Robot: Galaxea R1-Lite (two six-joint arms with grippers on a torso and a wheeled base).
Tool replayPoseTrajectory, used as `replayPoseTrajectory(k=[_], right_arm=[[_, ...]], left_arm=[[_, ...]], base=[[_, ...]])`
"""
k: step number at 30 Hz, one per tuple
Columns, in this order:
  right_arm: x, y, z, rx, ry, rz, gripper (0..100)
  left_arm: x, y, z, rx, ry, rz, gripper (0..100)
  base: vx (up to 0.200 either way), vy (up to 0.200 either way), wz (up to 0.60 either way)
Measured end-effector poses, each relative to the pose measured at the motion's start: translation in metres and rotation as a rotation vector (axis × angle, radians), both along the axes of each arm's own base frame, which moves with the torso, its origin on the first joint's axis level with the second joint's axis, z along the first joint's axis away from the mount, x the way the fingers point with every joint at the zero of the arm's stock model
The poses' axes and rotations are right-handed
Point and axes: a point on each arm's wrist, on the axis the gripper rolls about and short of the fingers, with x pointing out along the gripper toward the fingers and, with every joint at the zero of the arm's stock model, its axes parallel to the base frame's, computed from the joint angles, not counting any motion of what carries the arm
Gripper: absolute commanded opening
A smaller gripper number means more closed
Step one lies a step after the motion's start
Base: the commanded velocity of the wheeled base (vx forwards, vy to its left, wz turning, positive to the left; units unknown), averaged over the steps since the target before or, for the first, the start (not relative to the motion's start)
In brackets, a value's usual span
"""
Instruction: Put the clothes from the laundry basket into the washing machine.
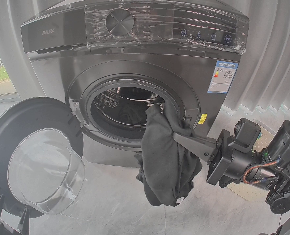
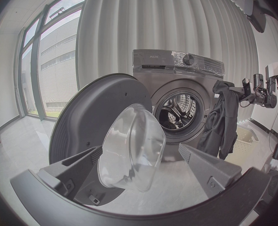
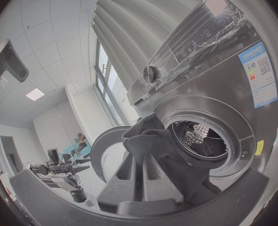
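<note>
One front-loading washing machine (image 1: pixel 132 59) stands just beyond the right claw (image 1: pixel 177 135), and its one round door (image 1: pixel 27 121) hangs open well off to that claw's left. The panel carries one control dial (image 1: pixel 119 22), high above the claw. The front bears two stickers: one blue label (image 1: pixel 222 76) and one small yellow sticker (image 1: pixel 202 118), both just above the claw. There are two dark pieces of clothing: one black garment (image 1: pixel 166 160) hanging from the right claw, which is clamped on it, and one dark cloth (image 1: pixel 132 111) inside the drum, past the fingertips. One pale perforated laundry basket (image 2: pixel 246 138) sits behind that claw. There are two claws; the left claw (image 2: pixel 139 149), fingers spread wide, is near the door.
</note>
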Motion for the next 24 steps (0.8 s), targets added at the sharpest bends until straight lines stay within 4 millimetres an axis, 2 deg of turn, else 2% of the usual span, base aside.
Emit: replayPoseTrajectory(k=[3, 10, 19, 22, 24], right_arm=[[0.002, -0.001, -0.003, -0.011, 0.007, -0.052, 0], [0.011, 0.000, -0.004, 0.025, 0.038, -0.292, 0], [0.016, 0.006, -0.001, 0.040, 0.042, -0.327, 0], [0.016, 0.006, -0.001, 0.041, 0.041, -0.325, 0], [0.015, 0.007, -0.001, 0.043, 0.041, -0.323, 0]], left_arm=[[0.000, 0.000, 0.000, 0.002, 0.000, -0.002, 100], [0.000, 0.000, 0.000, 0.011, 0.000, -0.008, 100], [0.000, -0.001, 0.002, 0.030, -0.021, -0.051, 100], [-0.003, -0.001, 0.014, 0.023, -0.070, -0.057, 100], [-0.007, -0.001, 0.031, 0.019, -0.115, -0.068, 100]], base=[[0.000, 0.000, 0.00], [0.000, 0.000, 0.00], [0.000, 0.000, 0.00], [0.000, 0.000, 0.00], [0.000, 0.000, 0.00]])
